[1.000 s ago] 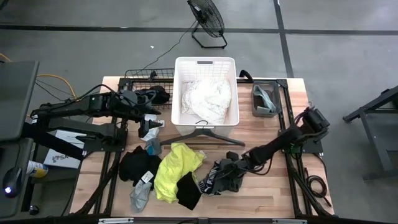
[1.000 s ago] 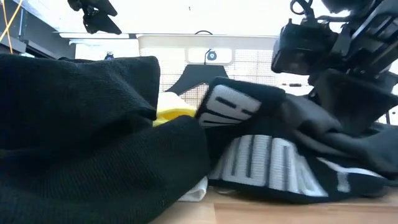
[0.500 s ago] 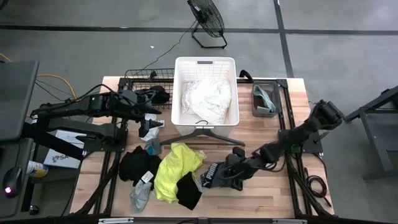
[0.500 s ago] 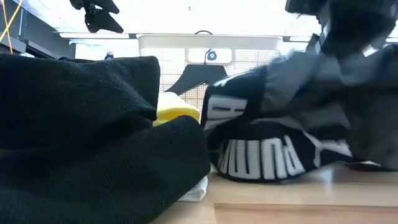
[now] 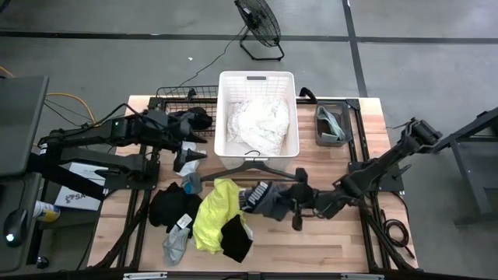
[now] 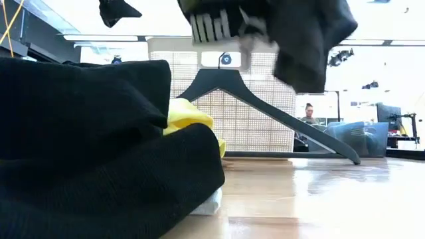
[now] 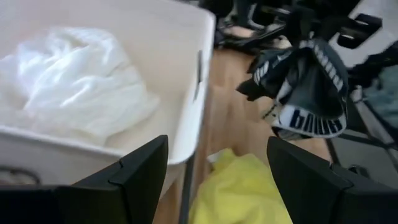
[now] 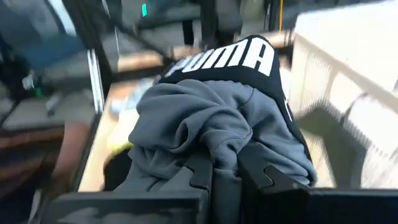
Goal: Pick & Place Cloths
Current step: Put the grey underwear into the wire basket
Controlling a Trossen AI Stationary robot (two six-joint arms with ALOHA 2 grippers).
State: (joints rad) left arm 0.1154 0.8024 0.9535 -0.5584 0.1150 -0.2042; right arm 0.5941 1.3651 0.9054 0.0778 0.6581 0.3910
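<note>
Right gripper (image 5: 286, 204): fingers clenched on a grey garment (image 5: 268, 201) with a black lettered waistband (image 5: 252, 197), the bundle held clear of the table (image 5: 327, 241); in the low view it hangs at the top of the picture (image 6: 279, 30), and the right wrist view shows grey fabric (image 8: 205, 134) bunched between the dark fingers (image 8: 202, 177). Position: just in front of the basket (image 5: 257, 82), near its front wall, over the hanger (image 5: 257, 169), which lies flat against the basket's front. Basket contents: white lacy cloth (image 5: 257, 124), filling most of the floor. Yellow cloth (image 5: 218, 214): on the table in front of the basket's left corner, just beside the held bundle. Black cloth (image 5: 236, 237): overlapping the yellow one's near edge. Second black cloth (image 5: 171, 208): left of the yellow one, touching it. Small grey-white cloth (image 5: 176, 243): at that black cloth's near edge. Left gripper (image 5: 189, 144): left of the basket, raised, fingers spread and holding nothing; its wrist view looks past them to the basket wall (image 7: 186, 124) and the lifted bundle (image 7: 308, 87). Grey bin (image 5: 331, 124): right of the basket, holding pale fabric.
</note>
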